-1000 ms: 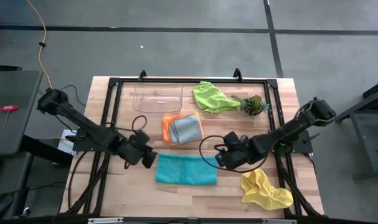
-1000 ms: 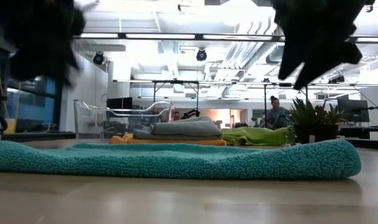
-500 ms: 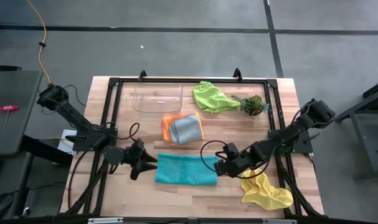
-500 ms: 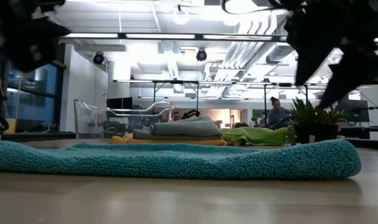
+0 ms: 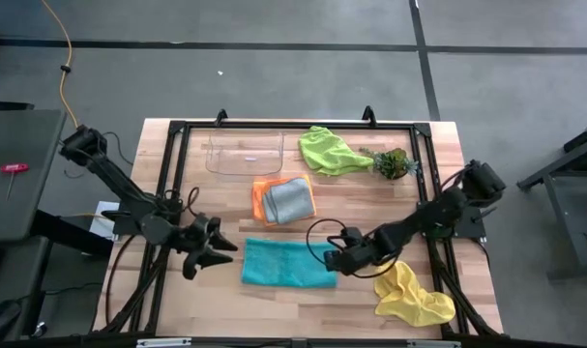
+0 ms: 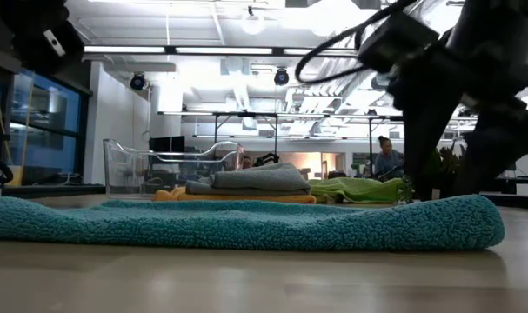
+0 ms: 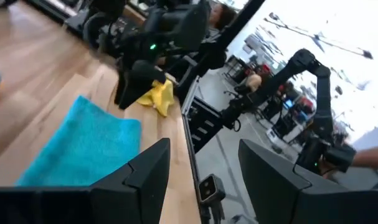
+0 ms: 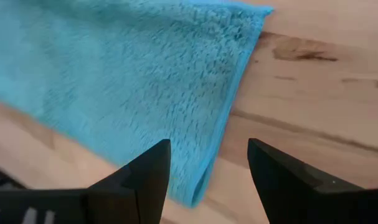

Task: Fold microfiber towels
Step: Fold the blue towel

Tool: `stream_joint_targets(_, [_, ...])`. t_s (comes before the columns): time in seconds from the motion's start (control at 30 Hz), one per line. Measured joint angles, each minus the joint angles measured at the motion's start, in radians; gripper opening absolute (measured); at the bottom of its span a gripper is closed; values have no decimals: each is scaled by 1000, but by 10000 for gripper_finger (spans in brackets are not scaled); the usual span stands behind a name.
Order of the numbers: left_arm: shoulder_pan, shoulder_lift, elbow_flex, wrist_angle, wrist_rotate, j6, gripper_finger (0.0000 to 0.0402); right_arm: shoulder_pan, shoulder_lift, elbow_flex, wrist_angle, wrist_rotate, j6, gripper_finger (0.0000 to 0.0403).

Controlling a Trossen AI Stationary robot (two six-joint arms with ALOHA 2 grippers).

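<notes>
Fingers spread wide and holding nothing, the left tool (image 5: 214, 253) hangs high over the wooden surface (image 5: 158, 184), just off the left short edge of the teal towel (image 5: 288, 263) and apart from it; its wrist view looks along that towel (image 7: 83, 149) toward the other arm, with a scrap of yellow cloth (image 7: 156, 96) past the far end. The teal towel lies flat as a long folded strip near the front middle of the surface, and from table height it shows as a thick, rounded band (image 6: 246, 222) running across the view. Behind it, about mid-surface, the grey towel (image 5: 291, 199) sits folded on top of the orange towel (image 5: 262, 200), whose edge shows on the left side. A clear plastic tray (image 5: 245, 155) stands toward the back, left of the lime green towel (image 5: 330, 151), which lies rumpled and touching the small leafy plant sprig (image 5: 392, 162) on its right. At the teal towel's right end the right tool (image 5: 337, 261) is down close to the cloth with its fingers parted; its own view (image 8: 207, 180) shows the folded corner of the teal towel (image 8: 114, 81) between and just beyond the two fingers, nothing gripped. Right of that and nearer the front edge, the yellow towel (image 5: 414, 296) lies crumpled in a heap
</notes>
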Motion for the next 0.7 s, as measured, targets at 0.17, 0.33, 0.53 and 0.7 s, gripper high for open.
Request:
stream_joint_targets(0.17, [1, -125, 0, -156, -9, 63, 181, -31, 74, 68, -35, -39, -1, 204])
stream_joint_targets(0.33, [2, -257, 0, -321, -21, 103, 181, -48, 165, 151, -145, -65, 46, 204])
stream_joint_targets(0.53, [3, -345, 0, -423, -113, 117, 181, -73, 242, 250, -197, -76, 68, 204])
stream_joint_targets(0.7, [3, -364, 1, -434, -145, 169, 181, -86, 278, 318, -262, -80, 55, 204])
